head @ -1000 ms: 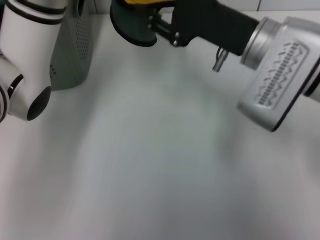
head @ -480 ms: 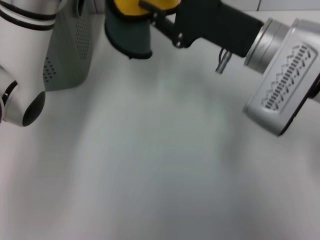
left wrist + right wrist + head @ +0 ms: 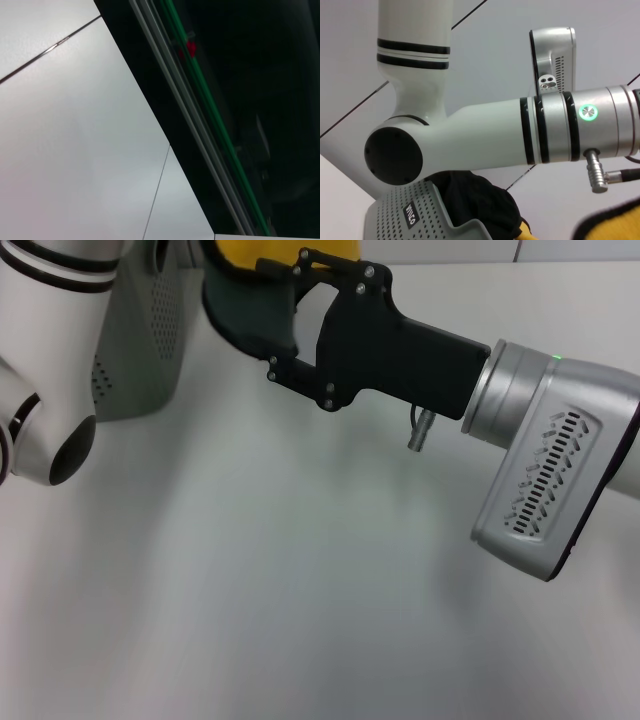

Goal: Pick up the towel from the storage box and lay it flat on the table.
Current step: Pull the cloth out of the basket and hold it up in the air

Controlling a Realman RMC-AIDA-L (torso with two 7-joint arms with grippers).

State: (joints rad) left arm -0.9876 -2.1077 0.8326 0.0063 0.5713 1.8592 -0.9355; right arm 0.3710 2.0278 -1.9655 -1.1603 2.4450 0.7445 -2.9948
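The towel is held up at top centre by the right gripper, fingers half open at it. The box is seen upper left on the table. The left gripper's fingers cannot be told.

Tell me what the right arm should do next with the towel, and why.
Probably carry it toward the open table before lowering: the towel hangs bunched from the right gripper beside the box, not yet spread. The left arm sits idle at the left.
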